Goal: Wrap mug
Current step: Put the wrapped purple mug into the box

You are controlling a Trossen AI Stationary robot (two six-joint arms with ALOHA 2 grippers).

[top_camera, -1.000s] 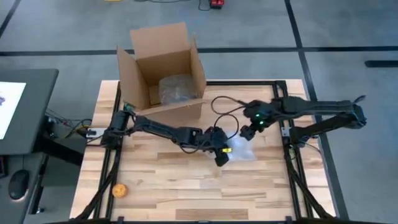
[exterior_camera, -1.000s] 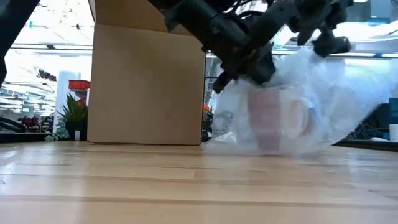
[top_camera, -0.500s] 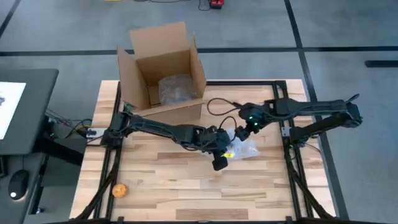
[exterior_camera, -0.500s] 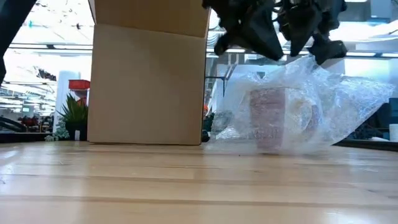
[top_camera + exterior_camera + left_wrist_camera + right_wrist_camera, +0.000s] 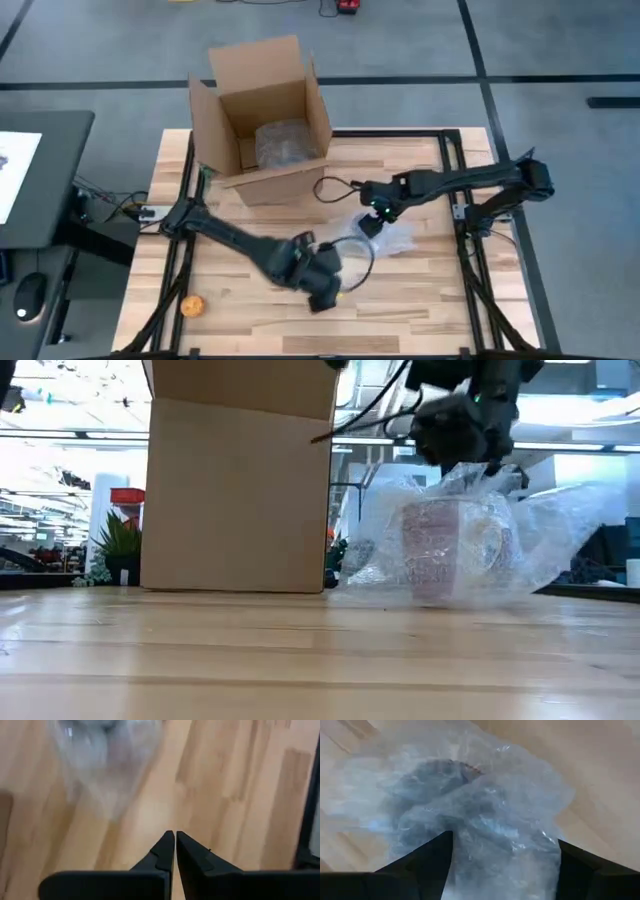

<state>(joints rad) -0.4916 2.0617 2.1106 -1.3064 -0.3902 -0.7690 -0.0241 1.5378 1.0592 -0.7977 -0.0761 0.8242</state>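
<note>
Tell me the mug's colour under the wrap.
Pinkish mug, seen through clear wrap; low view shows it best.

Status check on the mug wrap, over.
Left gripper shut, empty, off the bundle. Right gripper open over the clear bubble wrap. Pale mug upright, loosely covered. Nothing blocking.

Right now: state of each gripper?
Left gripper: shut, holding nothing, off the bubble wrap.
Right gripper: open, over the wrapped mug, gripping nothing.
</note>
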